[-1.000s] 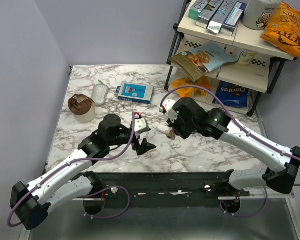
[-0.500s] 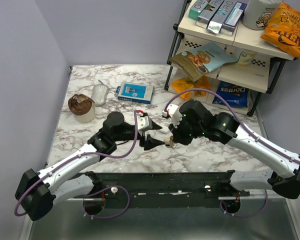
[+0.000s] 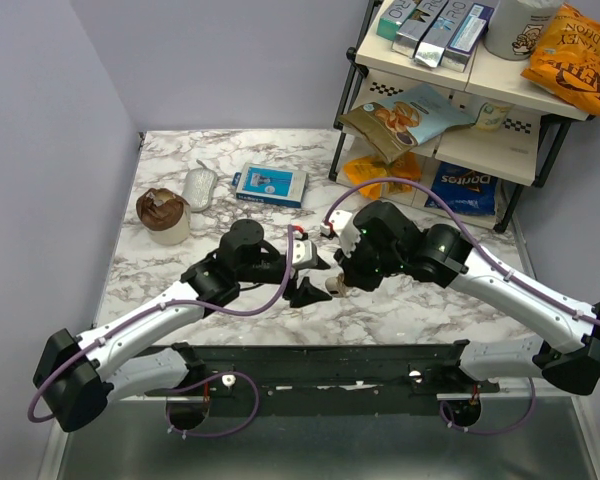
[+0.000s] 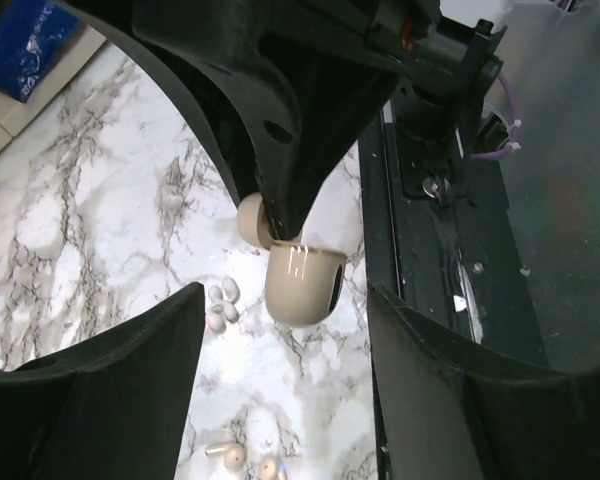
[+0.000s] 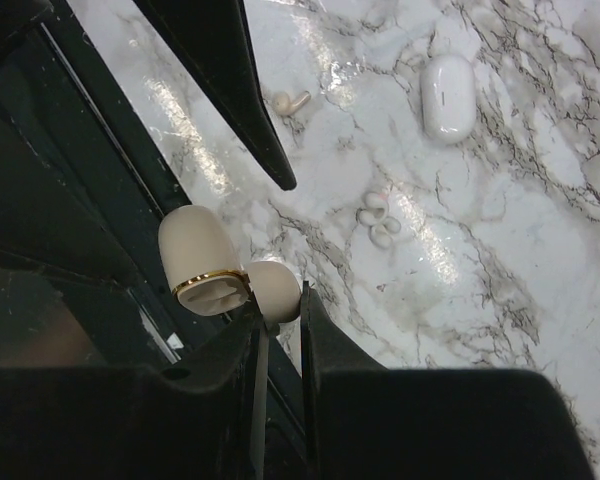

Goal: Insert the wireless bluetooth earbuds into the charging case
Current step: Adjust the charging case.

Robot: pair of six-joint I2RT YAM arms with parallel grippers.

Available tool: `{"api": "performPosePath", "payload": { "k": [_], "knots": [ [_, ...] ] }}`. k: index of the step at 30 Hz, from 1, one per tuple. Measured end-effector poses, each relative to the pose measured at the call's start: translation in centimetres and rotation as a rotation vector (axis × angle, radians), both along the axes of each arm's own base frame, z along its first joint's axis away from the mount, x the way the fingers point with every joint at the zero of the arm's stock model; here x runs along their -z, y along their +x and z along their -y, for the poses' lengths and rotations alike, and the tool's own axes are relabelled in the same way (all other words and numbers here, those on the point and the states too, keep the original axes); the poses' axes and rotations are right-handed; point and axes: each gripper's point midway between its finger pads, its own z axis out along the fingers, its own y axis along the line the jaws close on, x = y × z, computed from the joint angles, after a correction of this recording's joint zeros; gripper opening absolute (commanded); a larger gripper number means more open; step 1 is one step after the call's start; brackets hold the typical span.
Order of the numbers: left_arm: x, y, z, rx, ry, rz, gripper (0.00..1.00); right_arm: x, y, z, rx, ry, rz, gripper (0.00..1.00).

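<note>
A: What is the left hand (image 3: 311, 277) doing?

B: It is open and holds nothing. Its fingers stand on both sides of the charging case (image 4: 302, 285) and do not touch it.

A: Where are the wireless bluetooth earbuds (image 4: 221, 303)?

B: Together on the tabletop (image 4: 100, 200), below the case.

A: And the right hand (image 5: 278, 312)?

B: It is closed on the case and holds it in the air.

A: Which step is this?

B: I think the case is being passed over. Next, the left hand must close on it gently, so the right hand can go for an earbud.
</note>
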Motion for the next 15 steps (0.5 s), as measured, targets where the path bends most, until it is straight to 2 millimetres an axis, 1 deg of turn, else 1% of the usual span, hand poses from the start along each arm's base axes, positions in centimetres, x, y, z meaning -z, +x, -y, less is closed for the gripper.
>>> {"api": "performPosePath", "payload": {
  "k": [6,11,15],
  "knots": [
    [-0.33,-0.38,-0.43,0.001,0.000,0.006,0.68,-0.06,-0.04,-0.10,-0.002,0.002,0.002,0.01],
    [-0.28,-0.37,-0.17,0.004,-0.005,-0.015,0.59,-0.20,-0.30,-0.46,-0.010,0.006,0.003,0.01],
    [0.27,-0.52,0.21,0.015,0.005,-0.040,0.55,-0.53,-0.22,-0.64,-0.010,0.014,0.010,0.01]
  ]
}}
